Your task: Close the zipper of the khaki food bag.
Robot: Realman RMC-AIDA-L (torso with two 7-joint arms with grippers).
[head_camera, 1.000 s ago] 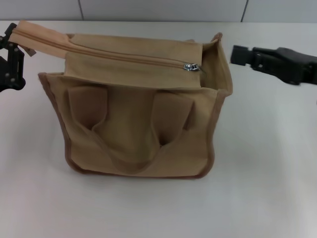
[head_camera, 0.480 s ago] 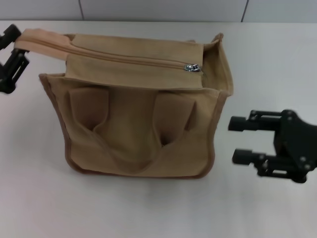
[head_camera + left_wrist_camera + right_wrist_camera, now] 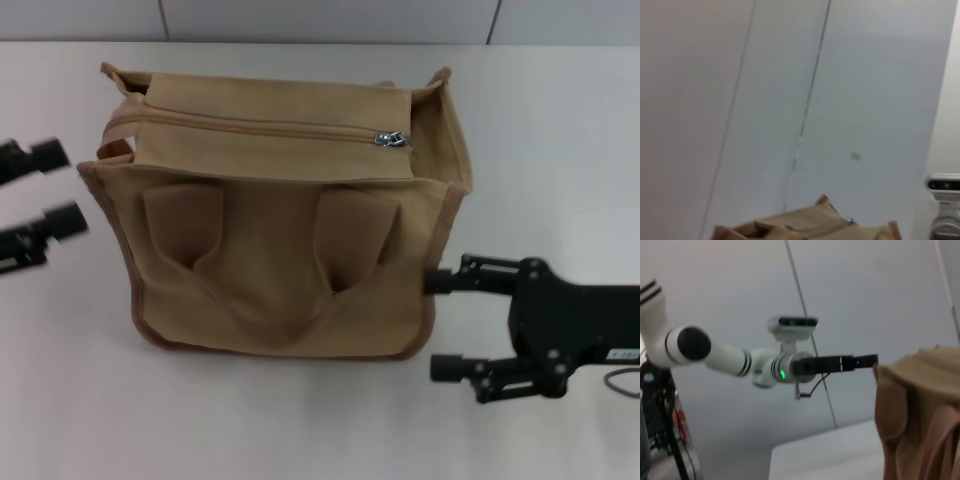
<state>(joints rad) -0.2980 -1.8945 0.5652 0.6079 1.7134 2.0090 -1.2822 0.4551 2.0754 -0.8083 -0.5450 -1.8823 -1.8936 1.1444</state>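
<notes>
The khaki food bag (image 3: 280, 260) stands on the white table (image 3: 300, 420), handles folded down on its front face. The zipper (image 3: 250, 128) runs along the top panel, with its silver pull (image 3: 388, 137) near the right end; a small gap shows beyond it. My left gripper (image 3: 52, 188) is open and empty, just left of the bag and apart from it. My right gripper (image 3: 437, 325) is open and empty at the bag's lower right corner, its upper finger close to the side wall. The bag top (image 3: 805, 227) and the bag's side (image 3: 920, 415) show in the wrist views.
A grey panelled wall (image 3: 330, 18) rises behind the table. The left arm (image 3: 730, 357) shows in the right wrist view, reaching toward the bag. A thin cable loop (image 3: 625, 382) lies at the right edge.
The left gripper let go of the zipper's end tab and moved forward; the tab dropped back onto the bag. The right gripper swung from back right to front right, close to the bag.
</notes>
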